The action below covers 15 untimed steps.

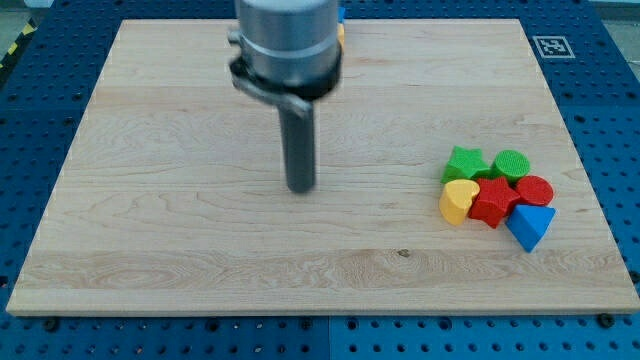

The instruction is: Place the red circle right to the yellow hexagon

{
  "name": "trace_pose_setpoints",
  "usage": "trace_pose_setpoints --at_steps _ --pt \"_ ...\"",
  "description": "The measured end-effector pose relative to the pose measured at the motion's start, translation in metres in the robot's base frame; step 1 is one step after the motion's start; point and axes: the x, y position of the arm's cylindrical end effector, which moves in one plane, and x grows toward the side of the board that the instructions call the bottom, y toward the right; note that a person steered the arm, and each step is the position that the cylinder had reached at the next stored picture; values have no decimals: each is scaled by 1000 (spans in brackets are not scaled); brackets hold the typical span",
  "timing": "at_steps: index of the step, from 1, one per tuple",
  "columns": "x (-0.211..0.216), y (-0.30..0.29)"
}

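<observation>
Pincer: none fitted; my tip (pixel 300 188) is a bare rod end moving low over open table (pixel 180 240), touching nothing. Camera view: red circle (pixel 535 189) lies well toward the view's right of my tip, in the cluster's right side beside the green circle (pixel 511 164). Yellow hexagon: only a yellow-orange sliver (pixel 341 30) shows behind the arm at the top; shape not discernible.

My arm ends in a wide, silver-grey metal cylinder (pixel 286 40) with a smooth, faintly shiny surface. A dark band rings its lower edge, with a small tab jutting out on the view's left. Below it runs a straight, dark grey rod, round and plain, down to my tip (pixel 300 189).
</observation>
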Motion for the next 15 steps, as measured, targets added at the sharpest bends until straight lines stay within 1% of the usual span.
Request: trace_pose_setpoints --at_steps 1,2,3,4,5,7,8,11,13,15 --pt "28 77" --pt "57 115" --pt "78 176" --pt "77 245" --pt "67 260" --pt "39 238" --pt "24 238" --pt "-31 215" --pt "-92 213" --pt "-143 213"
